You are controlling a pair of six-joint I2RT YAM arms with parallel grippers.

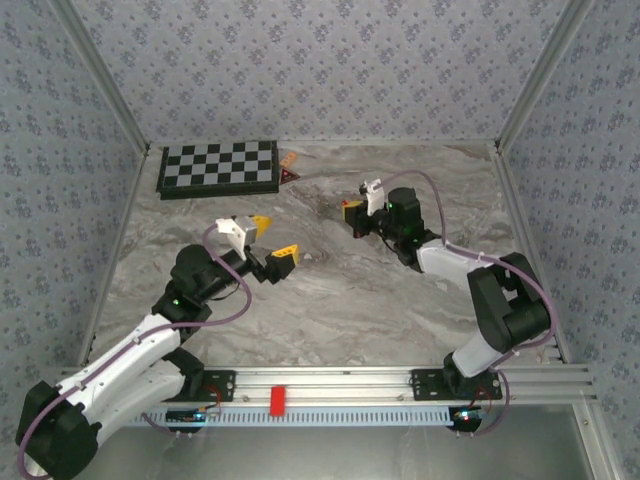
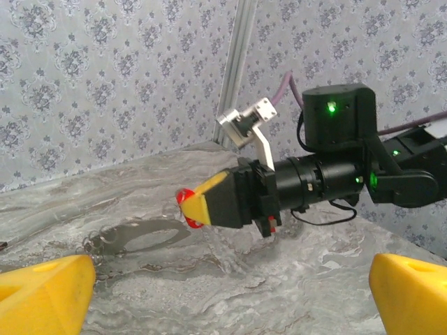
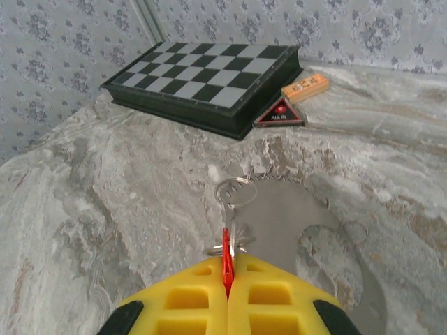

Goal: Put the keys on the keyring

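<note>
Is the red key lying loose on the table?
No, the red key is pinched between the shut yellow fingers of the right gripper.

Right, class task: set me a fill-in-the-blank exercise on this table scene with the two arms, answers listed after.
1. The right end effector is shut on a tiny key with a ____ plastic head.
2. The left end effector has its jaws fully ____, holding nothing.
3. The thin silver keyring lies on the grey marbled table, while the black-and-white chequered board sits in its far ____ corner.
Missing words: red; open; left.
</note>
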